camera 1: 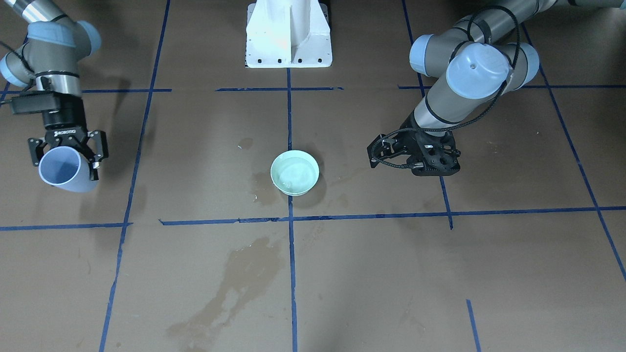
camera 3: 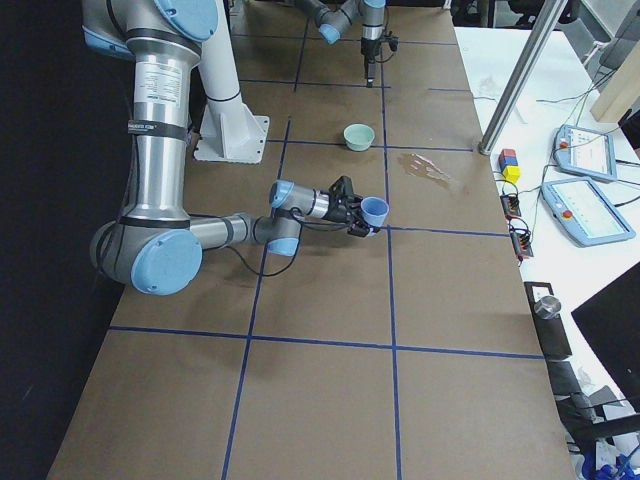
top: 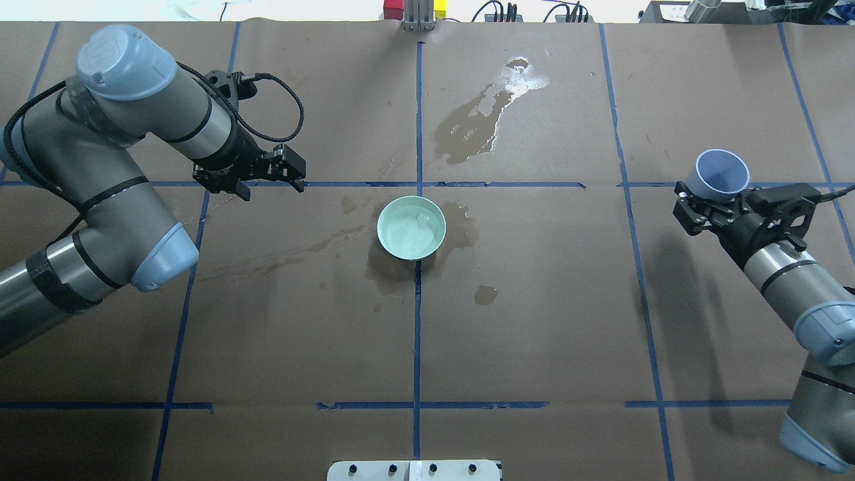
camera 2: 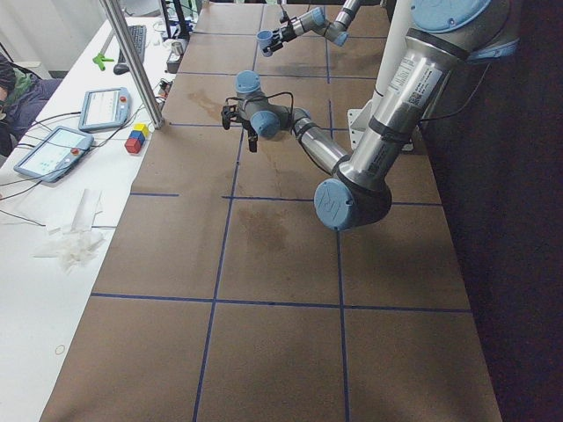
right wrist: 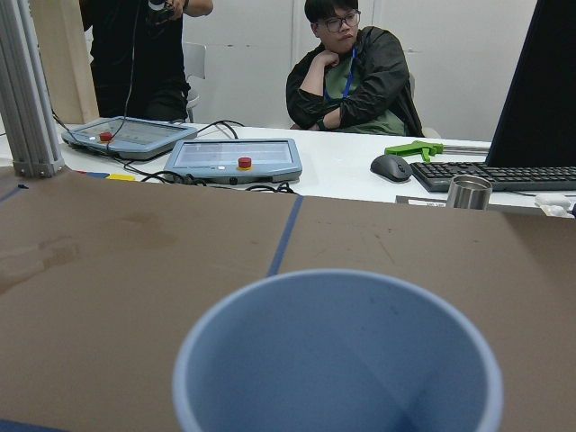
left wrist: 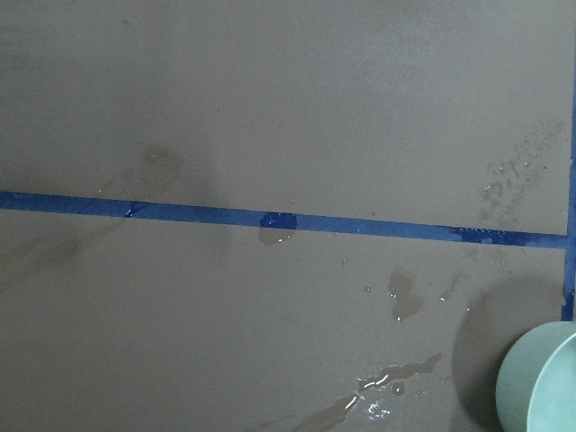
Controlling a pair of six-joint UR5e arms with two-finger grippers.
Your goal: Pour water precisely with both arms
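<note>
Two tools: right tool [top: 716,197] pinches the blue cup [top: 721,175], left tool [top: 270,182] spread near the bowl [top: 411,227].

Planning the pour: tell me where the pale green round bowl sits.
Overhead view: the pale green round bowl sits mid-table on the central blue tape line, nearer the left gripper.

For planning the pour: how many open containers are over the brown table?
2: a round pale green bowl standing central on the table, and a light blue plastic cup held in the right gripper. None seems hidden.
</note>
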